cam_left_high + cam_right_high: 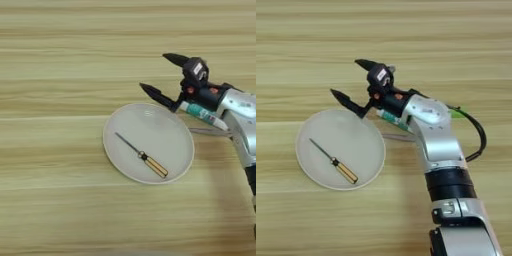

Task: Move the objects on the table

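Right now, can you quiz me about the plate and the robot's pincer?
1. True or false: the screwdriver lies on the white plate.
2. The fingers of the pincer are: A) spread apart, B) pressed together, C) clamped on the screwdriver.
3. Fill in: the glue stick lies at the plate's ____ side (robot's left or right).
Key: 1 true; 2 A; 3 right.
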